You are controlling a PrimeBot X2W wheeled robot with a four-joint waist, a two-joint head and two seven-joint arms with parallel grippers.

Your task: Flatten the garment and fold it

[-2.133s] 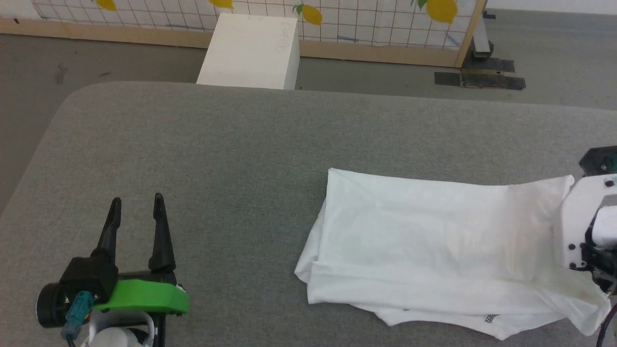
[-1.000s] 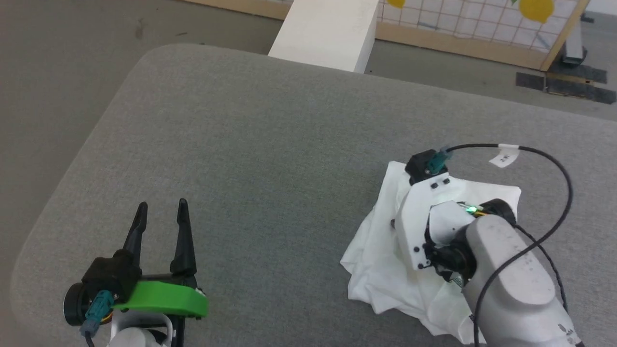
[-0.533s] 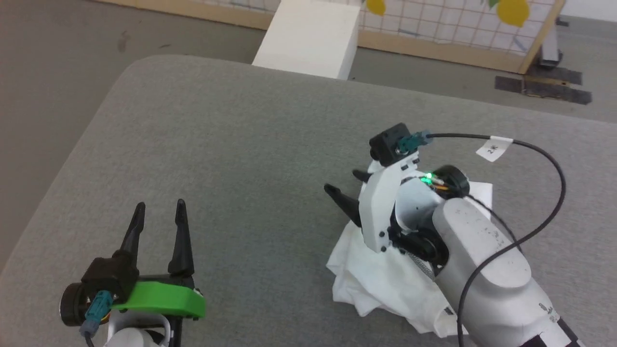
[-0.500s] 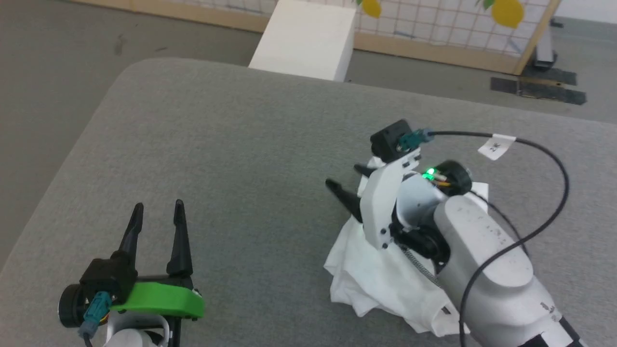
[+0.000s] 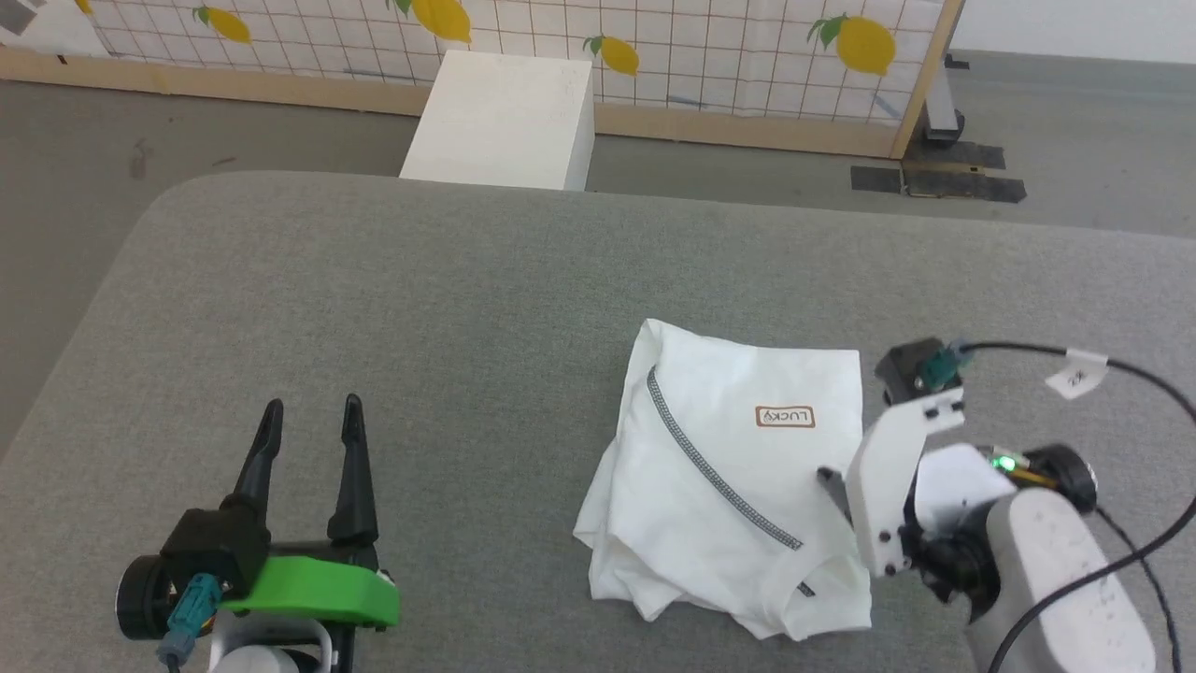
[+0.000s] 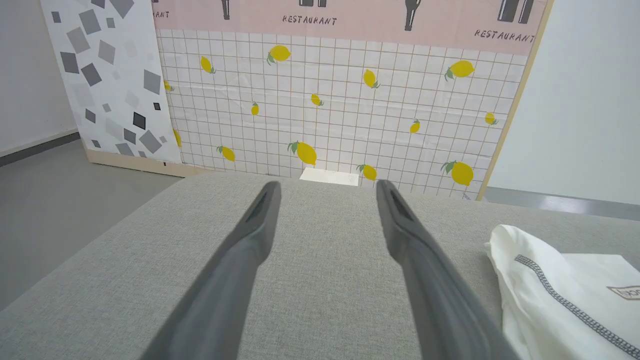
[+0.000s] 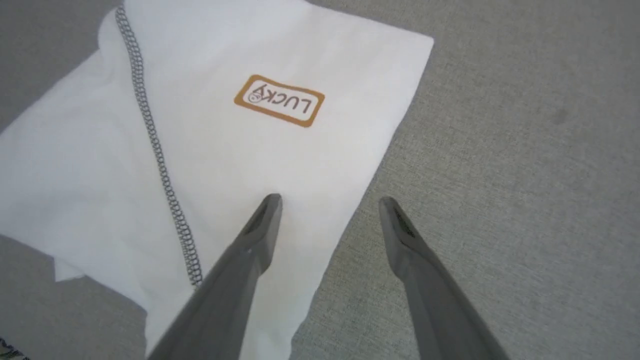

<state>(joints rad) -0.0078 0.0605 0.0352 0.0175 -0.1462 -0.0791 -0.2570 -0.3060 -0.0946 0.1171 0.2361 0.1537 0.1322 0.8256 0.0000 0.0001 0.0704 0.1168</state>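
The garment [image 5: 738, 467], a thin white soft shirt with a dark zigzag seam line and a small brown-bordered label, has its right edge beneath the right gripper [image 7: 327, 200]. The gripper's two long dark fingers [image 7: 250, 250] are spread wide and empty, one over the cloth and the other over bare surface. Whether they touch cannot be told. The shirt lies as a compact folded bundle on the grey fabric-covered table [image 5: 420, 280], right of centre in the head view. The folding looks nearly done, but the lower edge is bunched and uneven, so some tidying seems left. The left gripper [image 5: 310, 411], its fingers also parted and holding nothing, sits well apart to the left. Beyond the table stands a rigid white box [image 5: 505, 112].
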